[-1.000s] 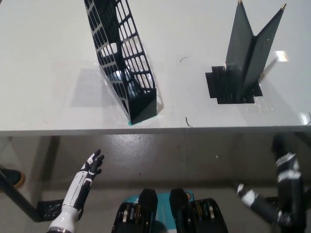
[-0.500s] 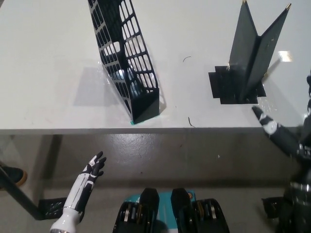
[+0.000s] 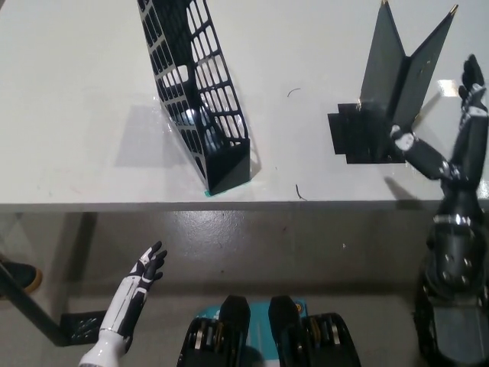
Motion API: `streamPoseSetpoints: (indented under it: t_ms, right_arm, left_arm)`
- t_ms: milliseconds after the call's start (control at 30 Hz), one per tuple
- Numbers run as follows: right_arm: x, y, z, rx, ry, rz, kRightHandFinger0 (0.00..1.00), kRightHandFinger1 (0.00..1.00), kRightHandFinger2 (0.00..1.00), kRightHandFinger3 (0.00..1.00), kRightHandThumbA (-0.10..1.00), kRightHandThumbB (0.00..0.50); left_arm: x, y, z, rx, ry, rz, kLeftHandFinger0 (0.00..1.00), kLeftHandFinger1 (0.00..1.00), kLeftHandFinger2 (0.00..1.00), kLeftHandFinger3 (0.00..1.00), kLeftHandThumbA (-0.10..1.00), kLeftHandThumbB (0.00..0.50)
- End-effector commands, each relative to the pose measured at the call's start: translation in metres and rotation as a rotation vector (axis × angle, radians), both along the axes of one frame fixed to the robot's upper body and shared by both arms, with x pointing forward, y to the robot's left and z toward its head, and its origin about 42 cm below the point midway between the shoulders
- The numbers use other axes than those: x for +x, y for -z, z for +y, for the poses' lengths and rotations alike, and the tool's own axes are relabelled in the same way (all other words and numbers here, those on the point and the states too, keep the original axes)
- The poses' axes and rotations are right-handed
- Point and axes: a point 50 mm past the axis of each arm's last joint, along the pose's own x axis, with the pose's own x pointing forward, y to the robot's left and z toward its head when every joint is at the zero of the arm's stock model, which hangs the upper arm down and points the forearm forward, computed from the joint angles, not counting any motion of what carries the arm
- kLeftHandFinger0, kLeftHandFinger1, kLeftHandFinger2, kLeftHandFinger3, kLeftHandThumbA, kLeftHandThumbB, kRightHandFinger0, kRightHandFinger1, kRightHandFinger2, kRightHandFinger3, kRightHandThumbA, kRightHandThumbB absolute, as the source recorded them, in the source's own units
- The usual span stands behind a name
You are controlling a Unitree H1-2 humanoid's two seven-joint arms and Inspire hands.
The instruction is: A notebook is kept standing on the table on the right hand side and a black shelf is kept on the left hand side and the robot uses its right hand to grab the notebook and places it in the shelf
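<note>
The white tabletop point(image 3: 76, 92) fills the upper half of the head view, its front edge running across the middle, with grey floor point(image 3: 252, 245) below it. The black shelf point(image 3: 195, 92), a tall mesh file holder, stands on the tabletop toward eleven o'clock from the picture's centre, its closed end near the front edge. The notebook point(image 3: 397, 84) stands upright at about two o'clock, its dark covers splayed in a V, on a black patch point(image 3: 355, 138) on the tabletop, well apart from the shelf. The right hand point(image 3: 447, 126) is raised over the tabletop at three o'clock, just beside the notebook's right cover; its fingers point(image 3: 471, 76) are spread wide and grasp nothing, one of them reaching toward the lower edge of the notebook, though whether it touches cannot be told. The left hand point(image 3: 147, 266) rests below the tabletop's edge at seven o'clock, fingers loosely apart and empty. Half a second ago the right hand was lower, just reaching the tabletop's front edge; it has since risen and come closer to the notebook, while the notebook, shelf and left hand have kept their places.
</note>
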Motion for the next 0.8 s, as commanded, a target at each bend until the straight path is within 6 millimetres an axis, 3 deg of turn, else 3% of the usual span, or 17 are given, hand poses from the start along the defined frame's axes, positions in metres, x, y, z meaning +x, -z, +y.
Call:
streamPoseSetpoints:
  t_ms: [0,333,400,467,567,667,700,733,767]
  right_arm:
    - [0.03,-0.032,0.004,0.042,0.02,-0.093,1.0,1.0,1.0,1.0,1.0,0.339]
    - [0.083,-0.039,0.019,0.096,0.045,0.048,1.0,1.0,1.0,1.0,0.99,0.389]
    - [0.096,-0.043,0.024,0.09,0.057,0.072,1.0,1.0,1.0,1.0,0.99,0.368]
    - [0.113,-0.046,0.03,0.139,0.054,0.118,1.0,1.0,1.0,1.0,0.98,0.401]
    - [0.13,-0.051,0.036,0.15,0.075,0.174,1.0,1.0,1.0,1.0,0.98,0.41]
    - [0.143,-0.056,0.037,0.473,0.031,0.23,1.0,1.0,1.0,1.0,0.61,0.366]
    - [0.146,-0.058,0.035,0.533,0.06,0.268,1.0,1.0,1.0,1.0,0.57,0.375]
    - [0.149,-0.058,0.029,0.569,0.115,0.341,0.96,0.94,0.96,0.89,0.25,0.243]
    - [0.15,-0.058,0.028,0.578,0.125,0.348,0.89,0.89,0.89,0.78,0.12,0.223]
  left_arm:
    - [0.002,-0.008,0.001,-0.004,0.004,-0.044,1.0,1.0,1.0,1.0,1.0,0.134]
    - [0.0,-0.005,0.001,-0.017,0.001,-0.038,1.0,1.0,1.0,1.0,1.0,0.133]
    - [-0.001,-0.004,0.001,-0.005,-0.001,-0.039,1.0,1.0,1.0,1.0,1.0,0.138]
    - [-0.002,-0.003,0.0,-0.01,-0.004,-0.037,1.0,1.0,1.0,1.0,1.0,0.141]
    - [-0.002,-0.002,-0.001,-0.015,-0.005,-0.036,1.0,1.0,1.0,1.0,1.0,0.153]
    - [-0.002,-0.003,0.0,-0.009,0.0,-0.041,1.0,1.0,1.0,1.0,1.0,0.167]
    - [-0.002,-0.003,-0.001,-0.007,0.001,-0.043,1.0,1.0,1.0,1.0,1.0,0.17]
    - [0.001,-0.004,-0.001,-0.004,-0.001,-0.046,1.0,1.0,1.0,1.0,1.0,0.178]
    - [0.001,-0.004,-0.001,-0.004,-0.001,-0.046,1.0,1.0,1.0,1.0,1.0,0.178]
